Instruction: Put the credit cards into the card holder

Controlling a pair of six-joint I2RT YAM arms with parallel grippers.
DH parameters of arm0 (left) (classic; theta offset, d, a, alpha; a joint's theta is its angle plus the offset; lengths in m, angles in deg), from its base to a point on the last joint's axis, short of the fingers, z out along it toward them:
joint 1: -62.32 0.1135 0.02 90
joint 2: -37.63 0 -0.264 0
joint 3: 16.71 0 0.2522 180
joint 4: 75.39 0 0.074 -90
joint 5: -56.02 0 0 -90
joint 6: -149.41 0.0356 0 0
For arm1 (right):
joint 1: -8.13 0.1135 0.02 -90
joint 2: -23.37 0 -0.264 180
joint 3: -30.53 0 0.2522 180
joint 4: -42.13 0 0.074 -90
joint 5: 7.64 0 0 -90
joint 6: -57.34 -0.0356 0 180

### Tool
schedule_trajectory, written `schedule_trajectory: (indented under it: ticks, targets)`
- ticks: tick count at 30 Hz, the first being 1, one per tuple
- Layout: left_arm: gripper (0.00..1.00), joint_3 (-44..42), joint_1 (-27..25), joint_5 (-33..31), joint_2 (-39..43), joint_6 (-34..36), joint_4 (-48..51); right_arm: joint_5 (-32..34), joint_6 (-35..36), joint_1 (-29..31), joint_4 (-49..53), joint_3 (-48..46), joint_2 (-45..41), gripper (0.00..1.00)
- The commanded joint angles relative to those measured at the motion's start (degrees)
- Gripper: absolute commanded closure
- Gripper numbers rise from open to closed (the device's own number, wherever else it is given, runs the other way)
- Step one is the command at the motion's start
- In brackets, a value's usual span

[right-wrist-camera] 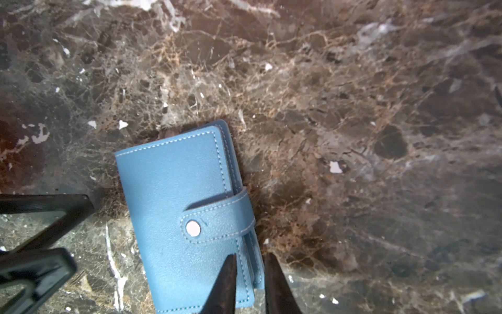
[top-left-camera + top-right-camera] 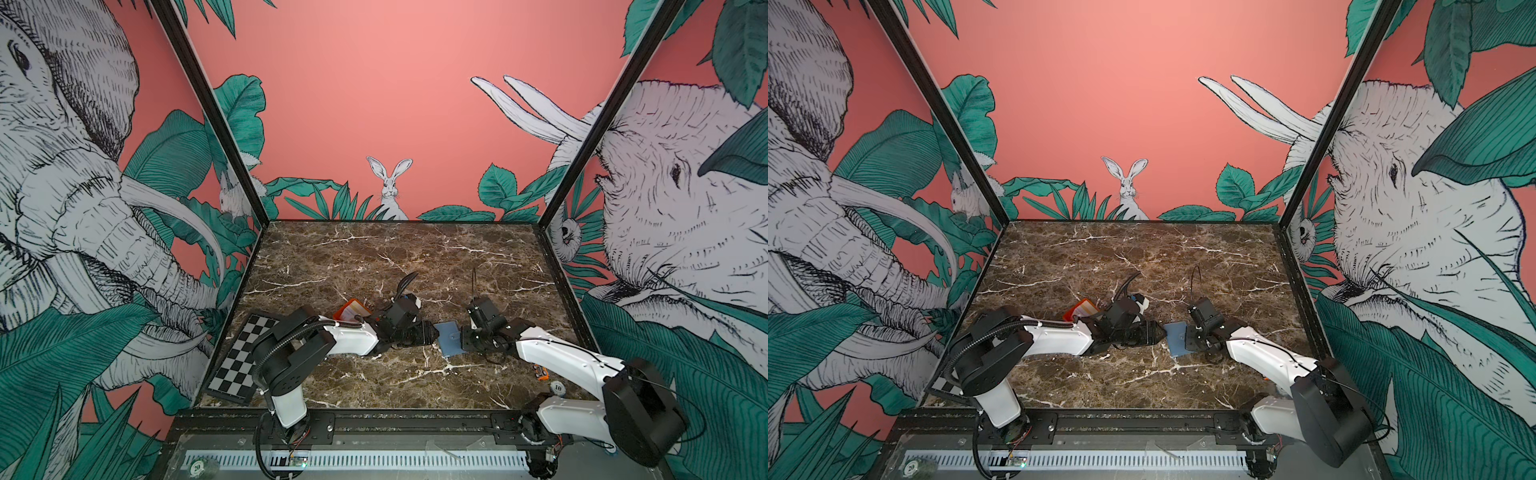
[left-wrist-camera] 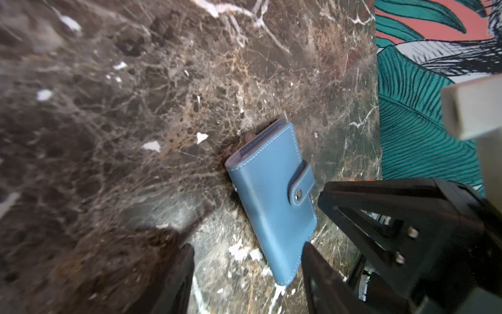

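A robotics lab booth: left arm (image 2: 349, 338), right arm (image 2: 557, 353), marble tabletop (image 2: 374, 257), mural walls (image 2: 374, 104) and checkerboard panel (image 2: 237, 361)

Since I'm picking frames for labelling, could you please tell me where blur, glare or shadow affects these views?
Left wrist view: the card holder is sharp, the marble table around it smeared. Right wrist view: the snap glares white, its tab shades the cover, the far table is soft. Both top views: evenly lit, no glare.

Round token (image 2: 557, 388) marked 10; front disc (image 2: 196, 467) marked 20
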Motion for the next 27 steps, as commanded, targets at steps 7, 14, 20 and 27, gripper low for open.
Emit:
schedule_trajectory:
  ticks: [7, 14, 20, 27]
  targets:
    - [0.41, 2.8, -0.5, 1.3, -3.0, -2.9, -3.9, -2.9, 0.5, -1.2, -3.3, 0.9, 2.3, 0.83]
    - [0.43, 4.0, -1.1, 3.6, -5.5, -4.2, -6.8, -5.4, -0.1, -1.6, -5.4, 0.7, 5.0, 0.84]
    - [0.43, 4.1, -1.7, 5.3, -7.8, -5.9, -11.4, -5.9, -1.5, -1.6, -6.6, -0.8, 5.7, 0.85]
    - [0.45, 3.7, -1.8, 7.0, -8.3, -6.7, -17.8, -6.7, -2.5, -1.6, -8.0, -2.3, 5.5, 0.86]
